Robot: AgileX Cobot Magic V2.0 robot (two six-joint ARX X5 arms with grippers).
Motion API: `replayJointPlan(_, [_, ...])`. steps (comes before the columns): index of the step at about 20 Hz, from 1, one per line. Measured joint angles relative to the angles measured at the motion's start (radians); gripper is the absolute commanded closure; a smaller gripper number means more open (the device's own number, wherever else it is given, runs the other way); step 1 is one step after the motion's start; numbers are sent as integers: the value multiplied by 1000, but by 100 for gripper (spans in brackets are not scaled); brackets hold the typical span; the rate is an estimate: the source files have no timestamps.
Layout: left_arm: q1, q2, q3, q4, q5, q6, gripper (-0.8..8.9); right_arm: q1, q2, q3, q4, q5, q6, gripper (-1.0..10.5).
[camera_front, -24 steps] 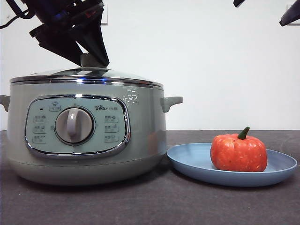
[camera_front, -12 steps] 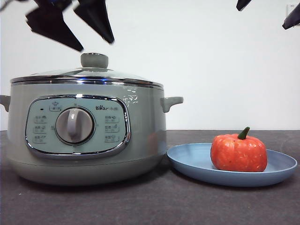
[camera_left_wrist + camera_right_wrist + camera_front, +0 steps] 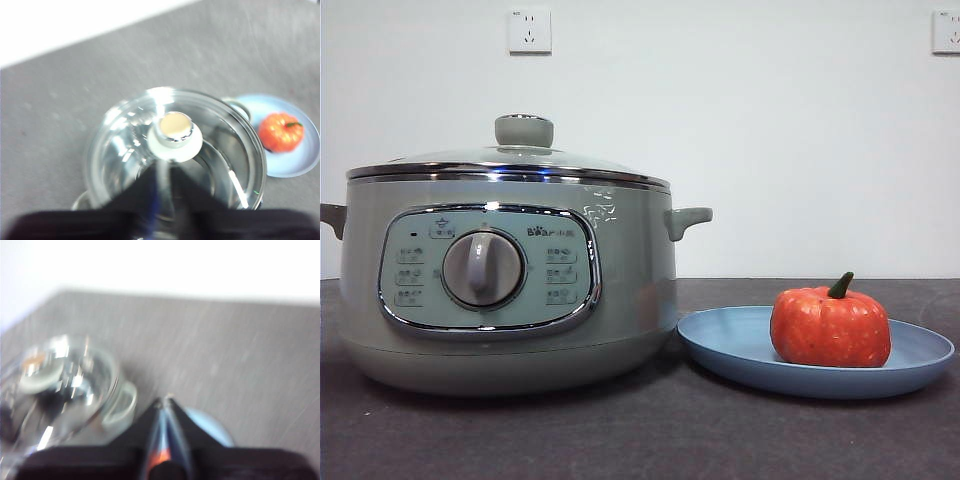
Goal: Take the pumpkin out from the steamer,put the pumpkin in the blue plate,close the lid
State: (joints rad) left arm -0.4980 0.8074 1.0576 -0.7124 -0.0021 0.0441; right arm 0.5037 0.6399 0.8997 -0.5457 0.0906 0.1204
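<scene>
A dark grey table (image 3: 640, 440) meets a plain white wall (image 3: 770, 150). Two white sockets (image 3: 529, 30) sit high on it, one at the right edge

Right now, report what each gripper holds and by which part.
Nothing. The left gripper hangs above the lid, the right gripper above the blue plate; both shut, empty.

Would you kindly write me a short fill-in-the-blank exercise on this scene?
1. The pumpkin sits on the blue ____.
2. The lid rests ____ on the steamer.
3. The pumpkin's stem is ____.
4. The dial is on the steamer's ____ panel.

Missing words: plate; closed; green; front
</scene>
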Motion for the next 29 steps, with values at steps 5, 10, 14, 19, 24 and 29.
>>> replayJointPlan(5, [0, -235, -245, 109, -113, -1, 821, 40, -211, -236, 195, 47, 16, 963])
replayJointPlan(10, [0, -345, -310, 101, -153, -51, 817, 41, -224, -304, 172, 72, 69, 963])
replayJointPlan(14, [0, -333, -309, 80, -153, -80, 817, 41, -214, -304, 105, 97, 92, 963])
replayJointPlan(19, [0, -324, -310, 76, -152, -89, 817, 40, -216, -304, 2, 97, 99, 963])
replayJointPlan(24, [0, -325, -310, 76, -153, -90, 817, 40, -216, -304, -97, 97, 101, 963])
replayJointPlan(29, [-9, -347, -310, 64, -141, -90, 817, 40, -216, -304, -165, 97, 101, 963])
